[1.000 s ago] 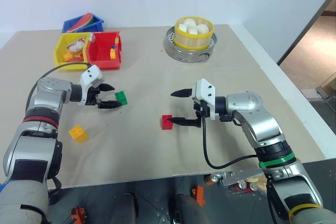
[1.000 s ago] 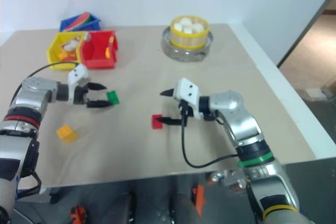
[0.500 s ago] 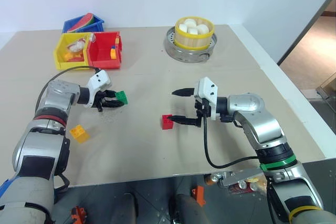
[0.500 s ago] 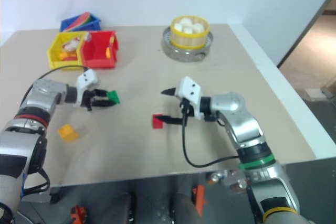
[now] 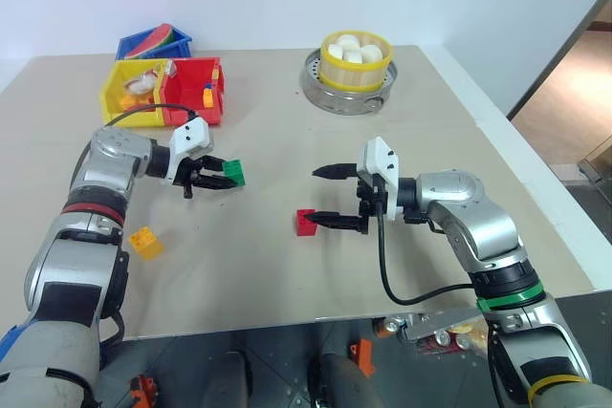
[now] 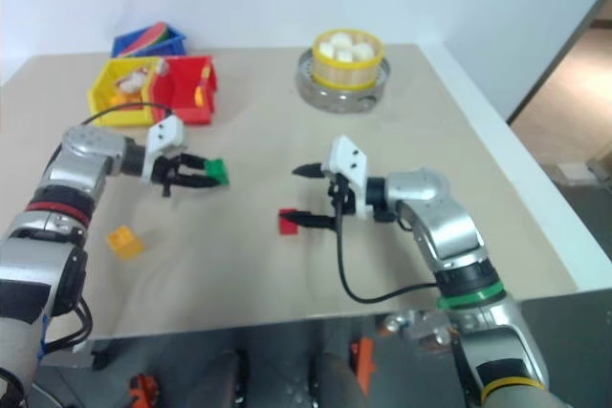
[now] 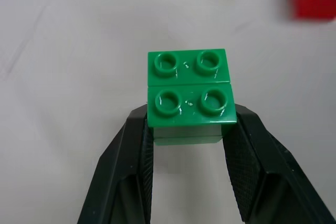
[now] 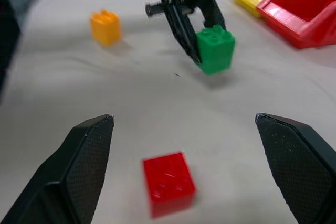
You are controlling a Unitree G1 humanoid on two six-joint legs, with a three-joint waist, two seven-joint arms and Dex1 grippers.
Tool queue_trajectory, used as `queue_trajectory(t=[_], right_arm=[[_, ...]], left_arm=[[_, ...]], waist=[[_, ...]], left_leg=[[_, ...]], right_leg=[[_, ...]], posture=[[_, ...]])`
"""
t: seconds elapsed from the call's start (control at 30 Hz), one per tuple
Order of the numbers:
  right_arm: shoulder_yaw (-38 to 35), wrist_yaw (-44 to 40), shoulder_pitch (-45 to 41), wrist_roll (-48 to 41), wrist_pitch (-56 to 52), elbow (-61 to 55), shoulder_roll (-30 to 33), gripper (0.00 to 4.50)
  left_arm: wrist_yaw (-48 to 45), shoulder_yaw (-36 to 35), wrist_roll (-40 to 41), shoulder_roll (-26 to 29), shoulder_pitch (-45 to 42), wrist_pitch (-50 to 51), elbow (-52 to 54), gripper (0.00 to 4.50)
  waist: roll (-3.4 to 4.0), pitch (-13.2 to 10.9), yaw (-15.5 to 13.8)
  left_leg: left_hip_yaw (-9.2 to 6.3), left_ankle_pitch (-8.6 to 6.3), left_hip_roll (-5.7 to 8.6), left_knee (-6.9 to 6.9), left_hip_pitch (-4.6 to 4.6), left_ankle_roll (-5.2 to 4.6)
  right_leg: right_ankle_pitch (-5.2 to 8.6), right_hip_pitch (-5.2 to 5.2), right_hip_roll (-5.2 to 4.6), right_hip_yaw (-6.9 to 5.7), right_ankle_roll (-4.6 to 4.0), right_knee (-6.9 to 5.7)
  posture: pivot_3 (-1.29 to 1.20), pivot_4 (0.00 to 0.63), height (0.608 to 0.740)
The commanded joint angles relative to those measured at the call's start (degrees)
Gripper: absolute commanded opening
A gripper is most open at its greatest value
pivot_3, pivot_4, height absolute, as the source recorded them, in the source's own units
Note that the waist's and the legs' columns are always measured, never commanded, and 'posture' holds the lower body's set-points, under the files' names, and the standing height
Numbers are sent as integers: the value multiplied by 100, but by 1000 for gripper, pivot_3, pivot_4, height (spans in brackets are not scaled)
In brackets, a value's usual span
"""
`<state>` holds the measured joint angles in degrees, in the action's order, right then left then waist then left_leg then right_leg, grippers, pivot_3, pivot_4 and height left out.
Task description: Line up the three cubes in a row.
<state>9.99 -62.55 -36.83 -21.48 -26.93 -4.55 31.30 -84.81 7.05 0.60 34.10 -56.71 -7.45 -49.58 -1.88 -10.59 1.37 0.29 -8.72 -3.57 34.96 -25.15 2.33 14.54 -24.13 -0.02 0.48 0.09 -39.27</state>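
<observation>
My left gripper (image 5: 222, 177) is shut on the green cube (image 5: 232, 172), its black fingers (image 7: 137, 150) clamping the cube's (image 7: 189, 95) two sides. The cube (image 8: 215, 50) hangs just above the table, left of centre. The red cube (image 5: 306, 222) sits on the table near the middle. My right gripper (image 5: 317, 197) stands open beside it, pointing left, with its lower fingertip right next to the cube (image 8: 168, 182). The yellow-orange cube (image 5: 144, 242) lies alone at the near left of the table.
A red bin (image 5: 191, 93), a yellow bin (image 5: 127, 97) and a blue bin (image 5: 153, 45) with small items stand at the back left. A yellow steamer basket (image 5: 357, 56) of white buns sits on a metal tray at the back centre. The table's front edge runs close below the arms.
My left gripper has shut on the green cube and carried it a little to the right. The right gripper has stayed open by the red cube.
</observation>
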Motion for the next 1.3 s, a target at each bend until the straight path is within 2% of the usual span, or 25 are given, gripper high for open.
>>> queue_trajectory(t=[0.03,0.23,0.4,0.83,1.1,1.17,1.27,1.3], right_arm=[[-262,17,0,-116,23,-292,131,4500],[-187,48,62,24,235,-255,154,4500],[-153,58,53,77,339,-185,99,4500],[-132,55,94,164,447,-168,51,4500],[-179,62,202,155,406,-263,105,4500],[-188,65,210,156,408,-259,112,4500],[-190,71,210,151,403,-256,114,4500],[-191,72,215,149,406,-256,119,4500]], left_arm=[[-85,138,312,-66,673,709,1729,1322],[547,342,181,-4,1633,1994,3629,1322],[889,442,185,89,1934,2647,4287,1322],[1043,624,366,152,2203,2695,4489,1322],[1074,772,218,125,2035,2424,4050,1322],[1024,760,238,123,1939,2355,3880,2336],[956,710,340,123,1811,2448,3781,3214],[958,683,347,146,1736,2407,3774,3676]], waist=[[0,0,2],[0,0,3],[0,0,2],[0,0,-2],[0,0,-5],[0,0,-5],[0,0,-4],[0,0,-4]], left_leg=[[3,0,0,0,2,0],[-4,-1,-6,31,3,-1],[-4,0,-4,59,6,-2],[-11,5,-5,65,5,-8],[-11,5,-4,68,6,-8],[-12,5,-4,69,6,-8],[-11,5,-4,69,6,-8],[-11,5,-4,69,5,-8]], right_leg=[[0,0,0,4,0,-2],[-2,-1,11,6,-3,-29],[-4,0,26,33,-1,-58],[-7,3,63,84,-1,-66],[-7,4,62,85,0,-65],[-8,5,63,85,0,-65],[-8,4,64,86,0,-65],[-8,4,64,86,0,-65]], posture=[[0,150,740],[0,150,740],[0,150,740],[0,150,740],[0,150,740],[0,150,740],[0,150,740],[0,150,740]])
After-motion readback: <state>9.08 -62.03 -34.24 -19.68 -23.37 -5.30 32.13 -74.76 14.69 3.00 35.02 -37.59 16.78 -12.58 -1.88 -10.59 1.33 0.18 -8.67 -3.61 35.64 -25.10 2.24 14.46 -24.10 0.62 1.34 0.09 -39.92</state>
